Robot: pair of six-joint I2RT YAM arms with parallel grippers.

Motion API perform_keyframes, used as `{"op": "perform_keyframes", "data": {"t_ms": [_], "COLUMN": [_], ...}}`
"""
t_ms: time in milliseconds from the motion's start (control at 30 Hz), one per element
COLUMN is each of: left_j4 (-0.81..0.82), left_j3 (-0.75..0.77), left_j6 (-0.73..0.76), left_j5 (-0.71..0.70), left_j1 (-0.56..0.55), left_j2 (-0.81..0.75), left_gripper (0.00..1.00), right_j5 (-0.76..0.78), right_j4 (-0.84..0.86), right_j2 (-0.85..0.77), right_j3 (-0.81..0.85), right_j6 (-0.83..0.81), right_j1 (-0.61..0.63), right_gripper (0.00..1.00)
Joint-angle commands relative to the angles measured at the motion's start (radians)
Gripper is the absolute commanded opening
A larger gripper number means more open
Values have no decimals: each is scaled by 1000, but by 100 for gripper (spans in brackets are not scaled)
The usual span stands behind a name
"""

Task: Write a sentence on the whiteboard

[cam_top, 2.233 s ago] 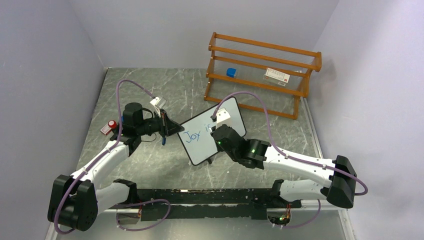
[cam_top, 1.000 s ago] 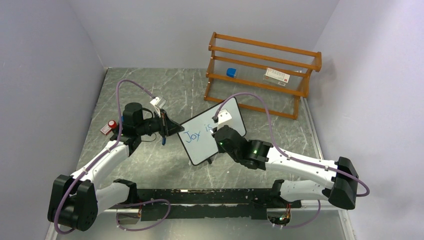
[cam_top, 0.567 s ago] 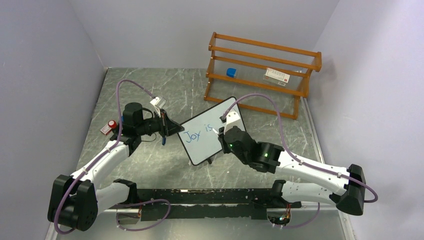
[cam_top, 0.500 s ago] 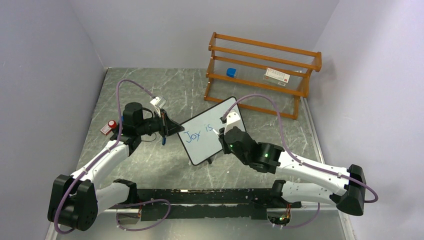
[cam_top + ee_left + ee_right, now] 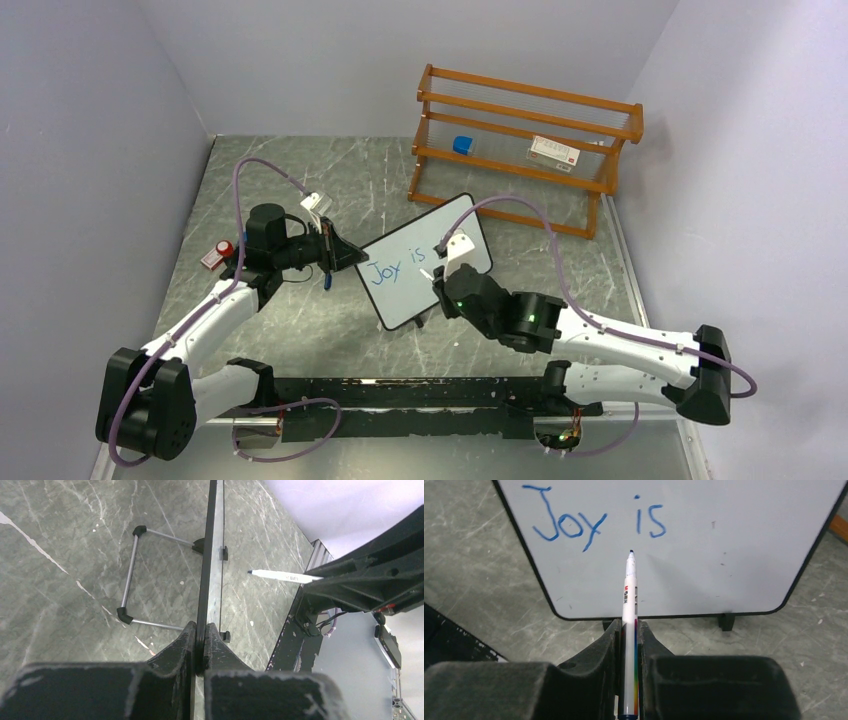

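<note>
At mid-table, between the two arms, the whiteboard [image 5: 402,297] stands propped on its wire stand, turned at an angle with the rack [image 5: 520,103] behind it. Left gripper [image 5: 352,258] is clenched on the board's left edge, and the left wrist view shows it plainly: both fingers pinch the thin black frame [image 5: 206,570], seen edge-on. Over to the right gripper [image 5: 440,284], jaws clamped on a marker [image 5: 629,595] that juts straight out between the fingers [image 5: 604,645]. Blue tip aimed at the board, just under the gap between the two words. Touching? No: the left wrist view has the marker [image 5: 280,575] tip hanging clear of the board face. The sentence [image 5: 594,517] so far reads "Joy is", blue ink, one line across the upper left of the board [image 5: 734,550]. White space to the right and below. On the rack sit a small blue thing [image 5: 462,145] and a white box [image 5: 554,151]. A red-capped item [image 5: 222,250] lies on the table [image 5: 330,170] beside the left arm.
</note>
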Motion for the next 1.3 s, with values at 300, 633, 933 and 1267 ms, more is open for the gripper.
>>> {"op": "perform_keyframes", "data": {"t_ms": [300, 633, 933, 1267], "left_j4": [-62, -60, -57, -55], "left_j3": [-10, -10, -7, -8], "left_j6": [57, 56, 54, 55], "left_j5": [-103, -104, -99, -97], "left_j1": [20, 20, 20, 20], "left_j2": [21, 22, 29, 29], "left_gripper": [5, 5, 5, 5], "right_j5": [110, 157, 180, 200], "right_j4": [-3, 30, 67, 98], "right_j2": [95, 212, 218, 260], "right_j3": [-10, 44, 50, 61], "right_j6": [89, 101, 93, 97], "right_j1": [187, 230, 247, 248], "right_gripper": [0, 0, 0, 0]}}
